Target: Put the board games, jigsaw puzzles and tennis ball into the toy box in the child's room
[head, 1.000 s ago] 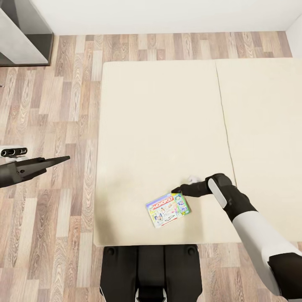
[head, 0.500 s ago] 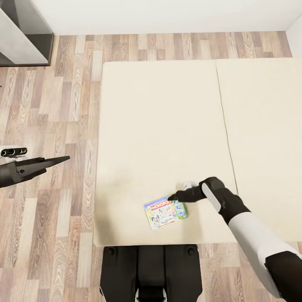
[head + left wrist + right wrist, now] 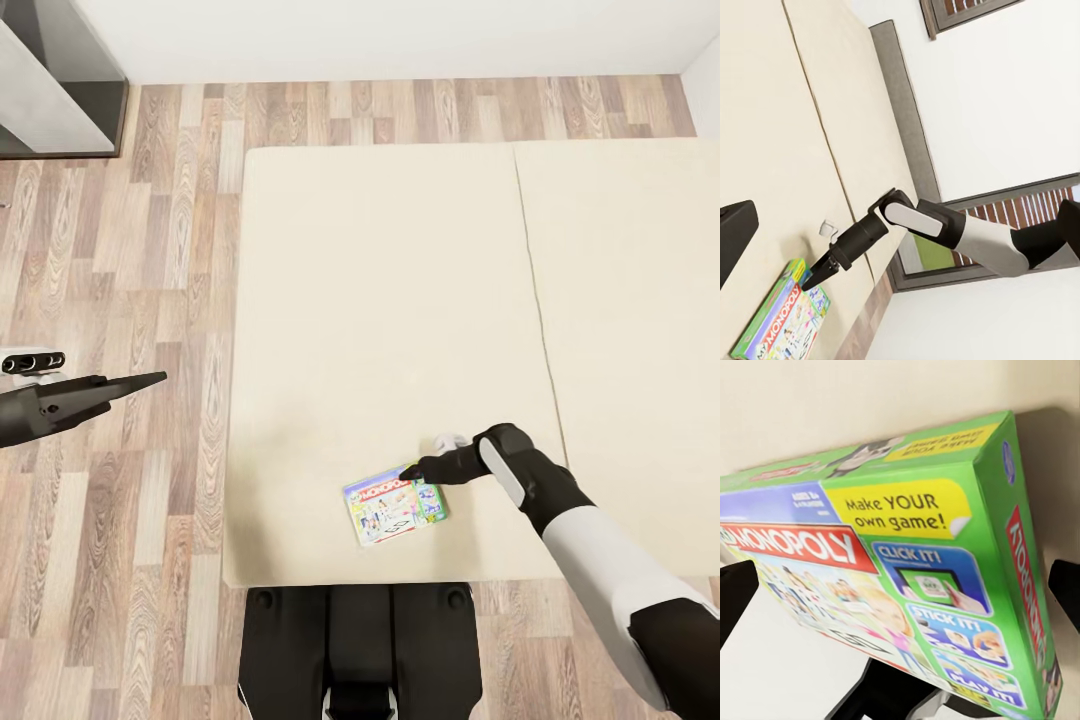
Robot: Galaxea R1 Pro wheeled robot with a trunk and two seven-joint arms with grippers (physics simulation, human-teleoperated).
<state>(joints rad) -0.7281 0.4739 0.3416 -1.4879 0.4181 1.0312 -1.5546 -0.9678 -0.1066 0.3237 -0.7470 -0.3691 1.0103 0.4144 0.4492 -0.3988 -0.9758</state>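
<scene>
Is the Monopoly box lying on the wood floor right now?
No, the Monopoly box is tilted just above the cream bed, near its front edge, with the right hand at its corner.

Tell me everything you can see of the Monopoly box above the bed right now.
The Monopoly box is a thin rectangular printed carton, green-edged, with a red MONOPOLY banner and a yellow "Make YOUR own game!" panel. It is tilted, slightly skewed, near the front edge of the bed. The right gripper sits at its far right corner with a finger on either side in the wrist view; whether they touch it is unclear.
</scene>
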